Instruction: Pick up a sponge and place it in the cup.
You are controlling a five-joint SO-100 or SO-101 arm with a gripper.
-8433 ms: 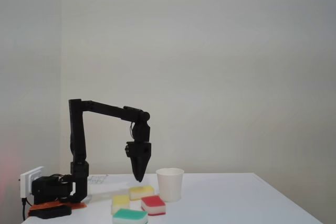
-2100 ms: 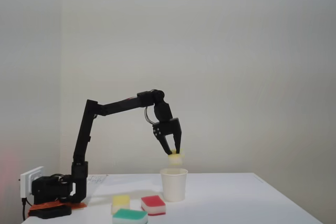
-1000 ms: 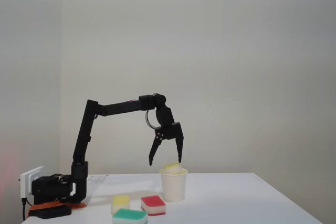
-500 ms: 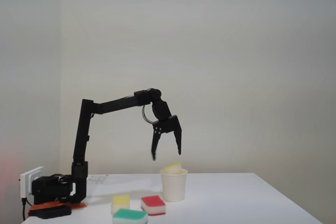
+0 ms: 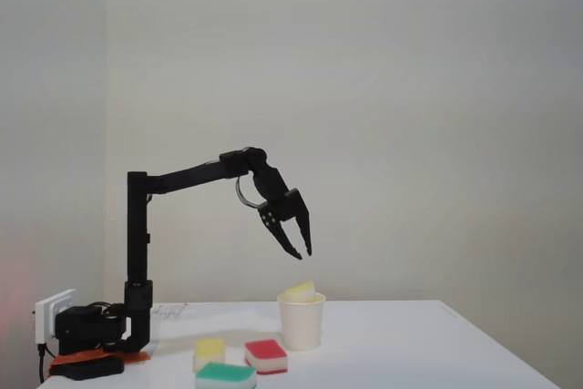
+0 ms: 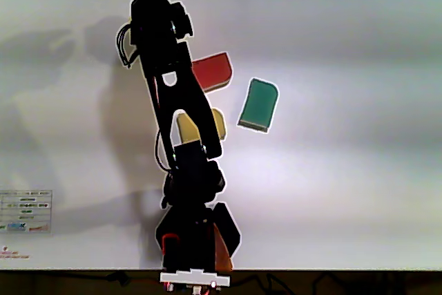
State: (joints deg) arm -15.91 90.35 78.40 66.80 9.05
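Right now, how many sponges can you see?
4. One yellow sponge sticks out of the cup; on the table in front sit another yellow sponge, a red-topped sponge and a green-topped sponge. More could be hidden inside the cup.

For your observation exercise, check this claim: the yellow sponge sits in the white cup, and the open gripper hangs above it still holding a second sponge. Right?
Not quite. In the fixed view the sponge does sit in the cup, but the gripper above has open, empty fingers.
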